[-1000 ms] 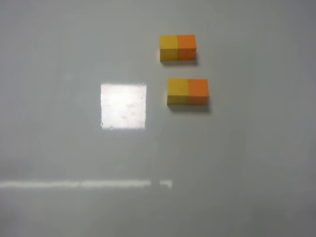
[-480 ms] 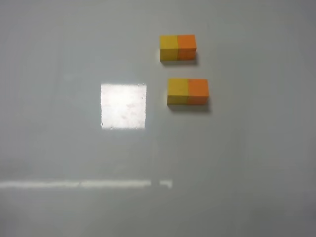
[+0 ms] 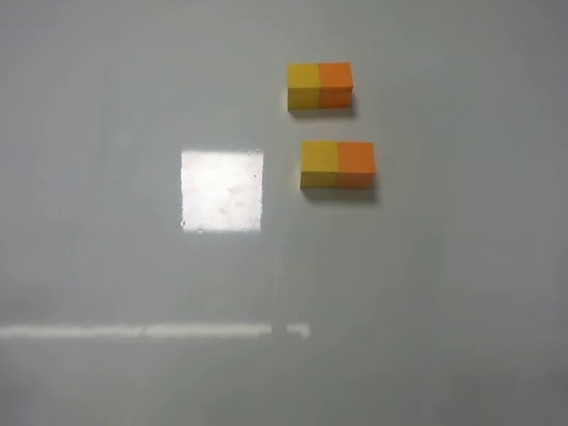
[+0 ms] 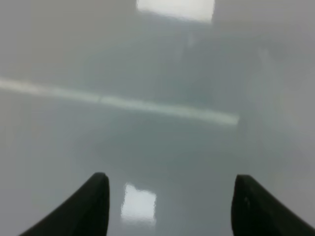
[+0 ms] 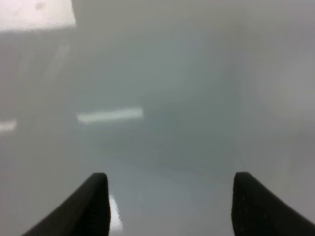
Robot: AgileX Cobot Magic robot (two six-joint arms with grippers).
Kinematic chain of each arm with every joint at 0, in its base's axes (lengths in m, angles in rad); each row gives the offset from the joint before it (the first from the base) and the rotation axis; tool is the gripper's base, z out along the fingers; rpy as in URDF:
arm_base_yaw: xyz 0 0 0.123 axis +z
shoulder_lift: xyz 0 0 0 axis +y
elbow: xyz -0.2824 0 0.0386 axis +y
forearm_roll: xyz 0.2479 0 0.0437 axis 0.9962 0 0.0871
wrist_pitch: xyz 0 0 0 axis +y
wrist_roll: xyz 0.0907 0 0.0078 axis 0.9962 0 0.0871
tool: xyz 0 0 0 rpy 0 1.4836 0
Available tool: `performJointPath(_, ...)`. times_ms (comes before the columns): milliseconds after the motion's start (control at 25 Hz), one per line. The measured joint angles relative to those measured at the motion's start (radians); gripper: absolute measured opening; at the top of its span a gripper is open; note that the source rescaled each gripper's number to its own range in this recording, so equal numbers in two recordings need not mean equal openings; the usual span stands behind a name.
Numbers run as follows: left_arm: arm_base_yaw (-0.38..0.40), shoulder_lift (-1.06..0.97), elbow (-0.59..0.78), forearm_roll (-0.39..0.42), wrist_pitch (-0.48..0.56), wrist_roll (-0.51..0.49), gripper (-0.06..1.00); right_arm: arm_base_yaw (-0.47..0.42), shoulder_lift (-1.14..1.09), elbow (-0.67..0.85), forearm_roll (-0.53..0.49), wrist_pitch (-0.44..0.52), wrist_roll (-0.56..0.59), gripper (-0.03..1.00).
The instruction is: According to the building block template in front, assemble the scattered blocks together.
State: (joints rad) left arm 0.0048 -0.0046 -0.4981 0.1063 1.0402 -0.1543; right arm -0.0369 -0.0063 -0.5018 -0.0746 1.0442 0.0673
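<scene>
- Worktop [image 3: 106, 266]: plain grey, glossy. Bright square glare patch left of centre in the high view, thin light streak across the lower left.
- Left gripper [image 4: 170, 206]: only the two dark fingertips [image 4: 91, 204] show at the bottom of the left wrist view, spread wide apart, nothing between them, just blurred bare worktop beyond. Not visible in the high view.
- Building block template [image 3: 319, 85]: upper centre-right of the high view, short bar, yellow half left, orange half right, lying flat.
- Scattered blocks: just below the template, yellow cube [image 3: 319, 164] on the left, orange cube [image 3: 356, 164] on the right, faces touching, same colour order as the template. The pair sits slightly right of the template, a clear gap between the two rows.
- Right gripper [image 5: 170, 206]: same picture, dark fingertips [image 5: 246, 204] wide apart at the bottom of the right wrist view, empty, over blurred bare worktop. Not in the high view either.
</scene>
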Motion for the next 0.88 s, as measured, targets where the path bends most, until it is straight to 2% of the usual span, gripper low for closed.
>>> performJointPath(880, 0.000, 0.000, 0.000, 0.000, 0.000, 0.000, 0.36, 0.000, 0.000, 0.000, 0.000, 0.000, 0.001, 0.42)
